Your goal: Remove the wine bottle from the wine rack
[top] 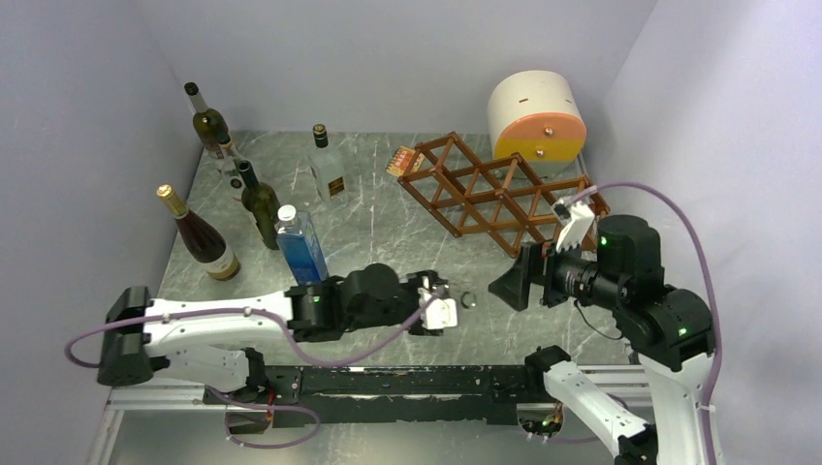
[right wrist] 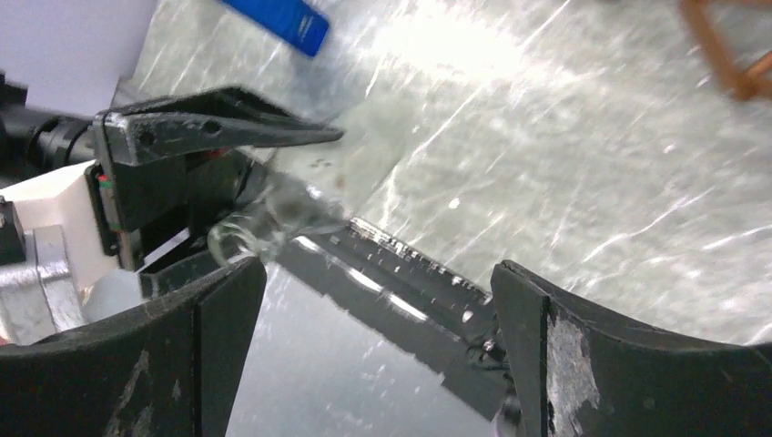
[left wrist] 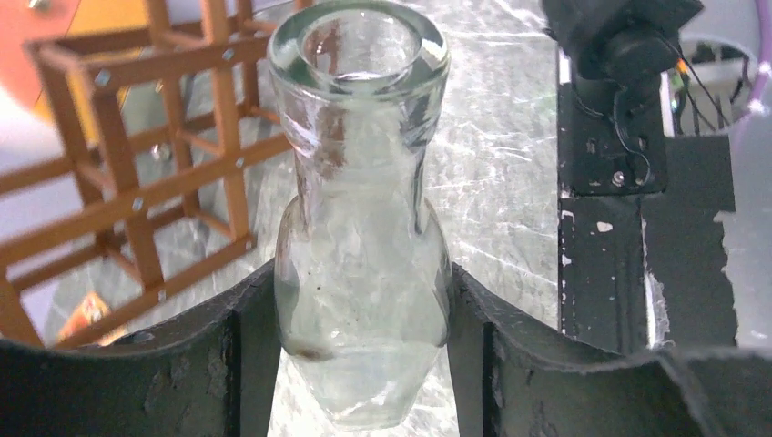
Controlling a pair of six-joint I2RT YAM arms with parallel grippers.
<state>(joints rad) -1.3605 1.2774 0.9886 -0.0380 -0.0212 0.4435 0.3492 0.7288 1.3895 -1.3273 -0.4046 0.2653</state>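
- Clear glass bottle [left wrist: 360, 228]: transparent and glossy, with faintly dimpled walls and a thick, smooth lip.
- Left gripper [left wrist: 360, 282] jaws: matt black, scuffed and pitted.
- Right gripper [right wrist: 378, 282] jaws: matt black too, with grey wear along the edges.
- Wine rack [left wrist: 116, 150]: reddish-brown wooden bars in a satin finish, with small shiny metal screws at the joints.
- Worktop [top: 388, 223]: grey, marble-look, polished, throwing bright glare.
- Cream-and-orange cylinder [top: 536, 116]: smooth and matt.

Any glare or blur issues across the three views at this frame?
Top external: even light, sharp, though the clear bottle nearly vanishes against the table. Left wrist: bottle crisp, table behind it blown out, upper-left corner soft. Right wrist: heavy glare streaks on the table, bottle mouth smeared.
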